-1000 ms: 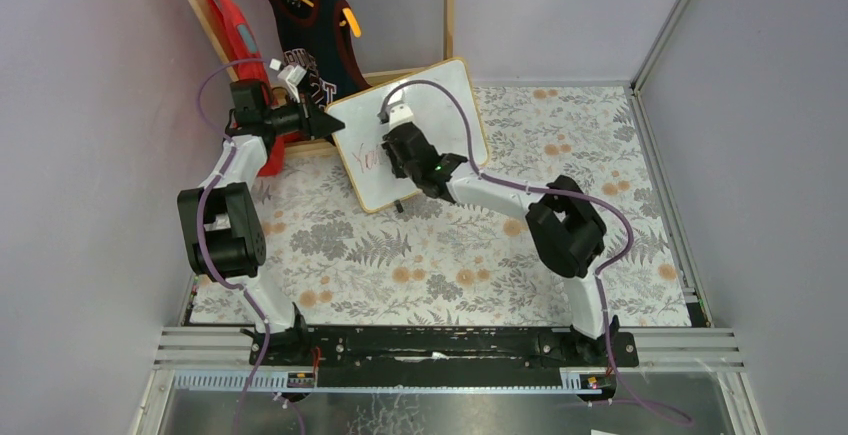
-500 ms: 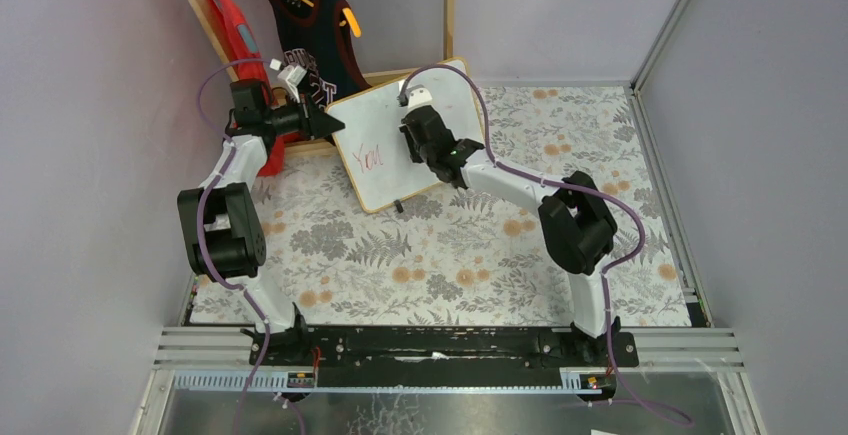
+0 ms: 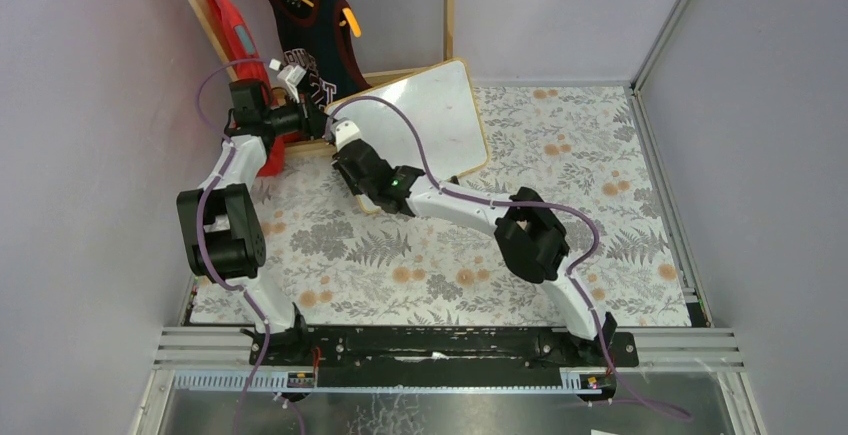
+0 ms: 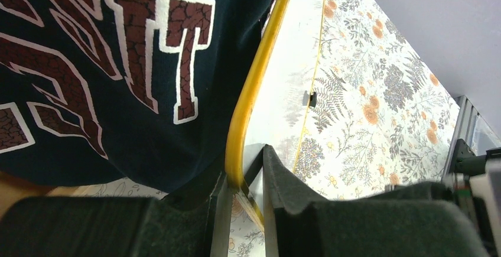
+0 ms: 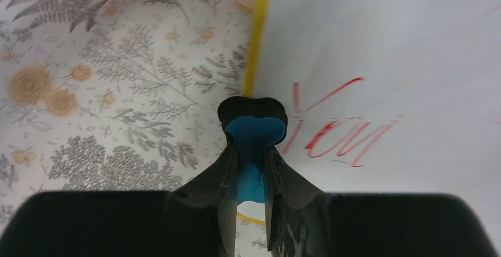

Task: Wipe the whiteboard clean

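Whiteboard in the upper centre of the overhead view, propped on edge and tilted, its light-wood frame rising from the floral-patterned counter. My left gripper is clamped narrowly on the board's frame at its left edge, the yellow-looking rim passing between the two fingers. A dark jersey with maroon, white-edged lettering hangs just behind that edge and fills the upper left of the left wrist view. My right gripper is closed on a small eraser, black with a blue face, held at the lower left part of the board, close to the frame. Red handwriting lies just to the right of the eraser on the white surface. The rest of the board's visible surface is plain white.
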### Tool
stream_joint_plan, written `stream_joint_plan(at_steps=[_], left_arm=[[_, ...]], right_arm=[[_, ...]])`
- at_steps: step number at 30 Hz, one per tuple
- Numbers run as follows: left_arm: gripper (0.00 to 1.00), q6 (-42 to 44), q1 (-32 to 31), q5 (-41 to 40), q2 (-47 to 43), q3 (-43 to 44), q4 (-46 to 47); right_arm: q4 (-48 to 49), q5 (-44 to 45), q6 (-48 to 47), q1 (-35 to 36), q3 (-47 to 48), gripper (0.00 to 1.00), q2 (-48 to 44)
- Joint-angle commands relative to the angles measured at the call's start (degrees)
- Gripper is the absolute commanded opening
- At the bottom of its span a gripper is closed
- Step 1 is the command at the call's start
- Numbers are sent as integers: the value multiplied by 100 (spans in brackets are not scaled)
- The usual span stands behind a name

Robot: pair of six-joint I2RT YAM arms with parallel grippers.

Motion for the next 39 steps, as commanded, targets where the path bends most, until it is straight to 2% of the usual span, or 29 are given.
stream_joint_plan(at_steps=[1, 7, 29, 35, 39], left_arm=[[0, 697, -41, -674, 51, -201, -310], [0, 729, -39, -685, 7, -252, -309], [0, 846, -37, -744, -21, -237, -423], [0, 828, -37, -744, 8, -217, -424], [0, 815, -37, -731, 25, -228, -427]], right_arm=[[93, -66, -51, 28, 413, 0, 103], [32, 326, -353, -45, 388, 0, 153], [265, 471, -429, -1155, -513, 0, -635], [228, 193, -255, -1154, -478, 0, -743], [187, 161, -209, -886, -295, 0, -613]])
